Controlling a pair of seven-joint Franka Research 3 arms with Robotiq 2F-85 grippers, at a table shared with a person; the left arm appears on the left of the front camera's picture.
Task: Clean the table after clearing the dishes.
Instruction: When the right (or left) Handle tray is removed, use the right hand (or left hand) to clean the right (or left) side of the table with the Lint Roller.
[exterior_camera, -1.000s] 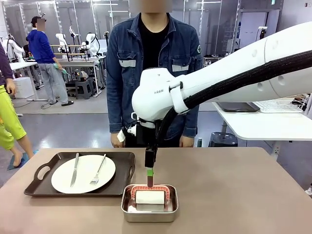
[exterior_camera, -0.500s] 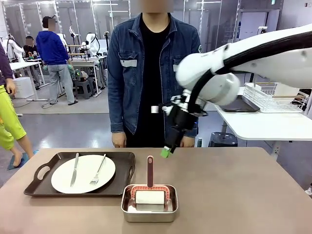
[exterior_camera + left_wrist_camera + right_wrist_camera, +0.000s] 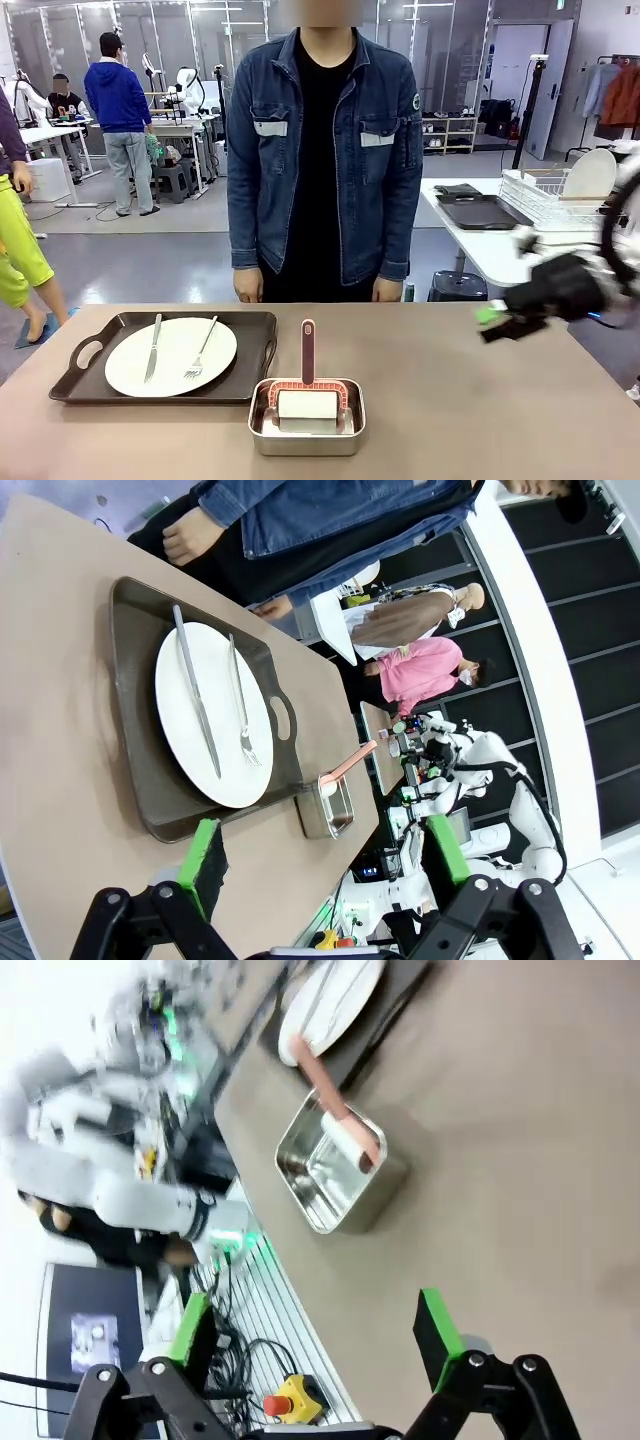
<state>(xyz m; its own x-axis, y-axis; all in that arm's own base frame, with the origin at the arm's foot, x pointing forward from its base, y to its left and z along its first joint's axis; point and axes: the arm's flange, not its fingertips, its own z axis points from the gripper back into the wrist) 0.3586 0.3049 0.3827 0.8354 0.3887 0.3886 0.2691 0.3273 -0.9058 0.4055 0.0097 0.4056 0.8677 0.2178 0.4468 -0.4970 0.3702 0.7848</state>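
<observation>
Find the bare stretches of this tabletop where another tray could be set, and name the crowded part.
Free: the right half of the table, from the steel pan to the right edge, though the right gripper hovers above it. Crowded: the left, where the tray with its plate and the pan sit close together.

The table is matt and smooth. The pan is shiny metal; beside the pan, the plate is glossy, its tray perhaps plastic.
</observation>
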